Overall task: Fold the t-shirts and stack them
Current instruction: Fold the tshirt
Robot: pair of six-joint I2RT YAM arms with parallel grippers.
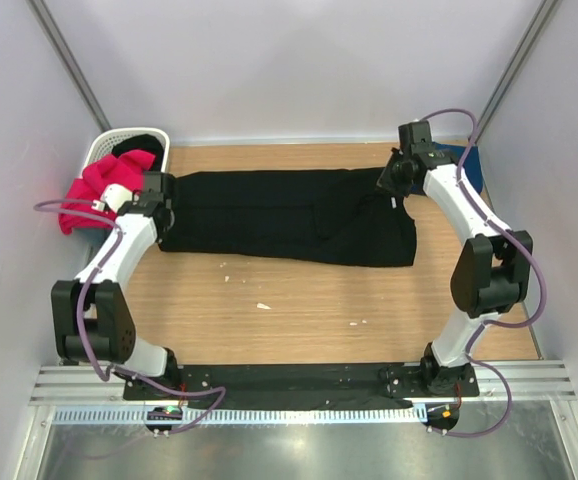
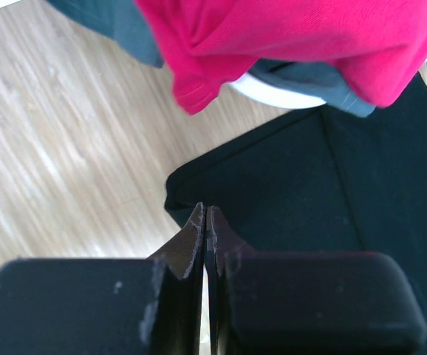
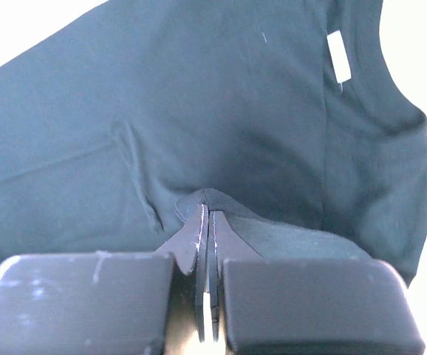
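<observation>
The black shirt (image 1: 279, 215) is spread across the tabletop (image 1: 299, 310); its 9 o'clock edge is pinched by the left hand (image 2: 205, 222), its 2 o'clock corner by the right hand (image 3: 207, 207)

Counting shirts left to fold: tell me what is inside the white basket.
A magenta-red shirt spills over the basket rim, with dark cloth behind it. Grey-blue cloth shows beneath the magenta shirt; anything deeper is covered.

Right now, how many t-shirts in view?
4: black t-shirt spread across the table; magenta and grey-blue t-shirts draped over the basket at far left; navy t-shirt at the far right edge. The dark cloth inside the basket may be another.
</observation>
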